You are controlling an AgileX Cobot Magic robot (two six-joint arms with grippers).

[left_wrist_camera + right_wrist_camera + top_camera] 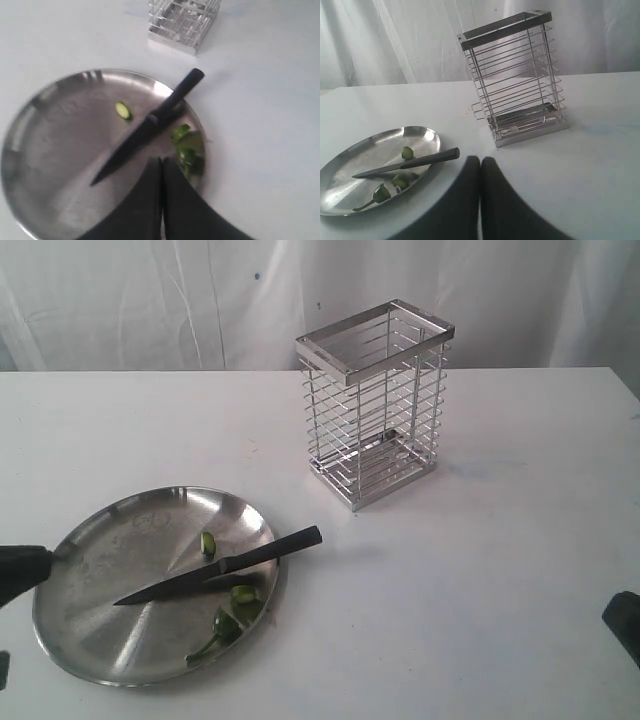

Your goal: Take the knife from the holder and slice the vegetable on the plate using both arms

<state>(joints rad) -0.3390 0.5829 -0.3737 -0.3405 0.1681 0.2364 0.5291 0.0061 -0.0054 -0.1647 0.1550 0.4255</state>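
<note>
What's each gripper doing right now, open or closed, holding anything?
Left gripper: closed, holding nothing.
Right gripper: closed, holding nothing.

White table [500, 590], white curtain [150, 300] behind

The desk [500, 570] carries 1 holder [375, 405], toward its far edge, and 1 plate [110, 540], near its front left corner. The plate bears 1 knife [225, 566] and 3 green pieces of vegetable [208, 543]: 2 short slices and 1 stem end. There are 2 black hands, 1 left hand [161, 161] at the desk's left edge and 1 right hand [480, 159] at its right edge.
</note>
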